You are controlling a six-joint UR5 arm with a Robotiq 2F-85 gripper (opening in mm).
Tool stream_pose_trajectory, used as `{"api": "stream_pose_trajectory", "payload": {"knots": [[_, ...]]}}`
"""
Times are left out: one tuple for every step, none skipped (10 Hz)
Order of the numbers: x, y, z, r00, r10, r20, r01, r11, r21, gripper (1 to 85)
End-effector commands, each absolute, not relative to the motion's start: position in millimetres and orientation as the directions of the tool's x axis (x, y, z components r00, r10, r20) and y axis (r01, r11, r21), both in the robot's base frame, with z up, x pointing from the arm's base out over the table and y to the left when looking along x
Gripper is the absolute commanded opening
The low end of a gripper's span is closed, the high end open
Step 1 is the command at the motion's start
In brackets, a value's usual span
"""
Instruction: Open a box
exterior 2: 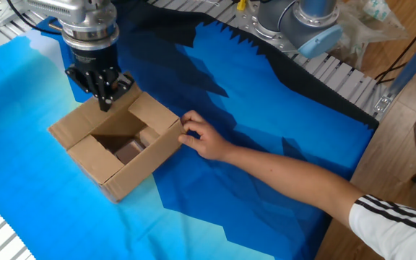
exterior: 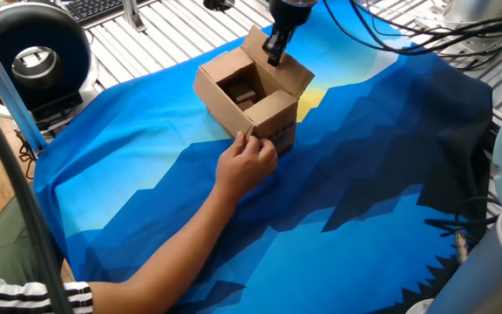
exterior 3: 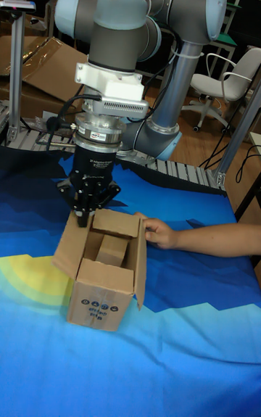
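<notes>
The box [exterior: 273,118] is a small brown carton standing on the blue cloth, top open, flaps spread, with a smaller brown item [exterior 2: 127,150] inside. My gripper [exterior: 273,54] points down at the box's far flap [exterior: 288,71], fingers together, tips touching the flap, which leans outward. In the other fixed view the gripper [exterior 2: 105,102] stands at the far edge of the box [exterior 2: 139,166]. The tall view shows the gripper [exterior 3: 82,217] at the back left of the box [exterior 3: 101,301], black print facing front. A person's hand [exterior: 244,164] holds the near corner.
The person's arm [exterior 2: 302,177] stretches across the blue cloth [exterior: 146,201] from the near side. A black round device [exterior: 33,52] and a keyboard [exterior: 94,7] sit beyond the cloth. The robot base [exterior 2: 302,18] and cables [exterior: 434,35] are off to one side.
</notes>
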State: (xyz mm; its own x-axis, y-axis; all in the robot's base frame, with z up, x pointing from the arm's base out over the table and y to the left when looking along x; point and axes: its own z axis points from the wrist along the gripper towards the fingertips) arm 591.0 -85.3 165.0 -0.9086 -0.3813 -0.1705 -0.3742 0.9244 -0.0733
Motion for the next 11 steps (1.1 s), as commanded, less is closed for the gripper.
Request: {"api": "stream_pose_trajectory", "payload": {"knots": [[580.2, -118.5, 168.7, -0.906, -0.413, -0.094, -0.395, 0.904, -0.163, 1.3], [581.1, -113.3, 165.2, -0.906, -0.41, -0.107, -0.394, 0.908, -0.145, 1.3], [588.3, -101.4, 159.6, -0.903, -0.403, -0.151, -0.389, 0.914, -0.113, 1.3], [600.8, -91.2, 155.8, -0.889, -0.409, -0.207, -0.397, 0.913, -0.099, 1.3], [611.9, -85.6, 154.6, -0.868, -0.428, -0.252, -0.415, 0.904, -0.103, 1.3], [617.1, -77.8, 153.0, -0.856, -0.435, -0.28, -0.428, 0.9, -0.09, 1.3], [620.7, -74.7, 152.1, -0.846, -0.444, -0.295, -0.438, 0.895, -0.09, 1.3], [623.1, -73.7, 150.9, -0.839, -0.452, -0.303, -0.445, 0.89, -0.095, 1.3], [622.8, -73.4, 149.6, -0.838, -0.454, -0.303, -0.448, 0.889, -0.094, 1.3], [623.0, -71.9, 147.9, -0.835, -0.456, -0.307, -0.452, 0.888, -0.091, 1.3], [624.4, -68.1, 145.9, -0.83, -0.458, -0.32, -0.457, 0.886, -0.083, 1.3]]}}
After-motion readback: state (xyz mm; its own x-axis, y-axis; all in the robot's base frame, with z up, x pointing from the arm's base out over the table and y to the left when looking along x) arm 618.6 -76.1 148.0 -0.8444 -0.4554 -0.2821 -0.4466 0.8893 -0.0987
